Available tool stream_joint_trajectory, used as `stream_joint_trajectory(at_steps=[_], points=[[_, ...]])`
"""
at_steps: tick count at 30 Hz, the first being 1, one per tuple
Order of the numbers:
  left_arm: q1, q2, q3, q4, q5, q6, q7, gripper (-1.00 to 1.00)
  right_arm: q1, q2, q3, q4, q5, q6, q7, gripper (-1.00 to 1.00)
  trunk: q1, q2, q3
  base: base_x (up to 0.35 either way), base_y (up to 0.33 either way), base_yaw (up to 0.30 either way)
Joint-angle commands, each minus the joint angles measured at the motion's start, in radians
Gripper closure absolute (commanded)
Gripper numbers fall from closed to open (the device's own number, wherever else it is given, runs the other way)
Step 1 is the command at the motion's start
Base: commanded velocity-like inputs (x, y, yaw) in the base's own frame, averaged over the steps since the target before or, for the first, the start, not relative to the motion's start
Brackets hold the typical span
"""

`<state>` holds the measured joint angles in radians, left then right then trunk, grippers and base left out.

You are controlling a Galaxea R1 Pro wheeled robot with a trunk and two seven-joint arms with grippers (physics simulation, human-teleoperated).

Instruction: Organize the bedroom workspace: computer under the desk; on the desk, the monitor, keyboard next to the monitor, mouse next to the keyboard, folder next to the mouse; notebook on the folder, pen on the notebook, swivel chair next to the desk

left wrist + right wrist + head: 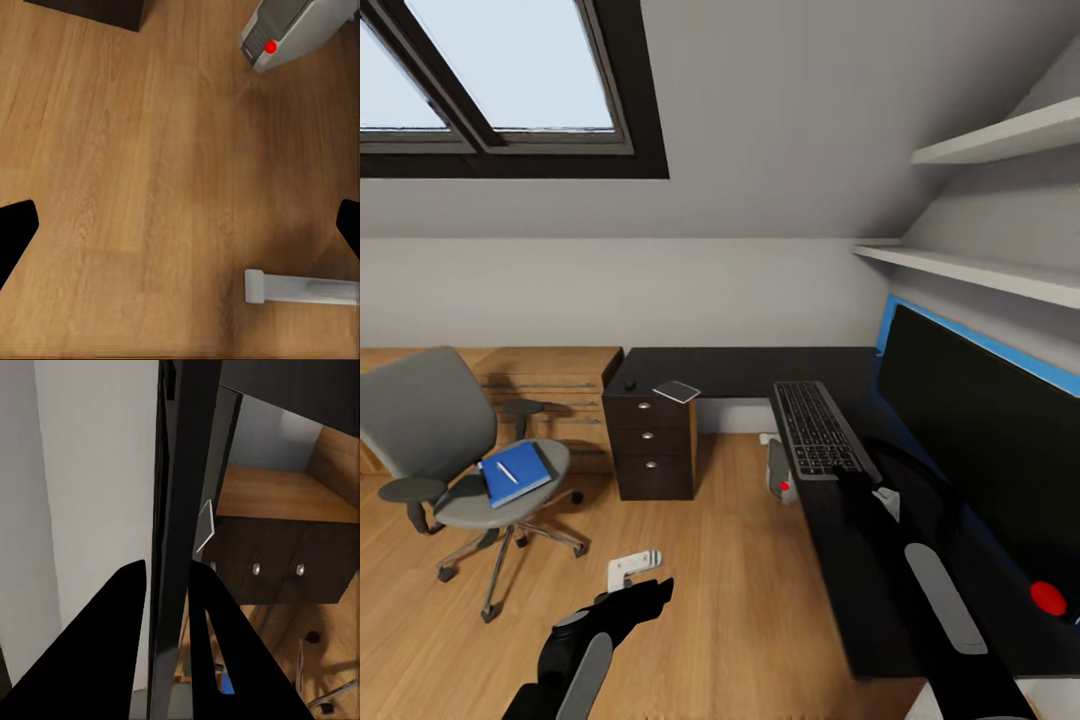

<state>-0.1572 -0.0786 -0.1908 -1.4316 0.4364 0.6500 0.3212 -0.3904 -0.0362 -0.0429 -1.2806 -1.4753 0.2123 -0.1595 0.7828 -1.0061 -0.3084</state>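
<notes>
Currently: keyboard in the right claw above the surface, no text legible.

Keyboard [815, 428] is held just above the black desk [740, 370] just beside the monitor [980, 420]. It is a thin, stiff slab and probably light, with slick keys, so it is best pinched across a short end edge. Right claw [855, 487] sits at its near end. In the right wrist view the fingers [112, 645] press both faces of the thin dark slab, so it looks clamped on it. Key legends are too small to read, and no brand or label is visible. Computer [778, 470] sits under the surface edge with its red dot showing. Mouse [629, 385] and notebook [677, 391] are at the far corner. Folder [530, 465] with pen [507, 472] is on the chair [420, 420], well apart. Left claw [650, 590] hangs over the wood floor, spread wide and holding nothing.
</notes>
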Motion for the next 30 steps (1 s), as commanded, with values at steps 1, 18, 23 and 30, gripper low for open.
stream_joint_trajectory(at_steps=[1, 18, 23, 30], points=[[-0.001, 0.0, 0.001, -0.002, 0.012, 0.003, 0.009, -1.0, -0.001, 0.001, -0.002, -0.001, -0.01, 0.003, -0.005, 1.0, 0.0, -0.001, -0.001, -0.118, -0.058, 0.0], [-0.001, 0.002, 0.016, -0.004, 0.014, 0.001, 0.006, -1.0, -0.001, 0.008, 0.002, 0.048, -0.01, -0.003, 0.003, 1.0, 0.0, -0.001, -0.001, -0.219, -0.083, 0.0], [-0.001, 0.003, 0.017, -0.004, 0.015, 0.002, 0.004, -1.0, -0.001, 0.009, 0.003, 0.053, -0.008, -0.005, 0.004, 1.0, 0.0, -0.001, -0.001, -0.219, -0.208, 0.0], [-0.001, 0.003, 0.044, -0.005, 0.016, 0.001, 0.002, -1.0, -0.001, 0.02, 0.003, 0.096, -0.009, -0.006, 0.005, 1.0, 0.0, -0.001, -0.001, -0.044, -0.038, 0.0]])
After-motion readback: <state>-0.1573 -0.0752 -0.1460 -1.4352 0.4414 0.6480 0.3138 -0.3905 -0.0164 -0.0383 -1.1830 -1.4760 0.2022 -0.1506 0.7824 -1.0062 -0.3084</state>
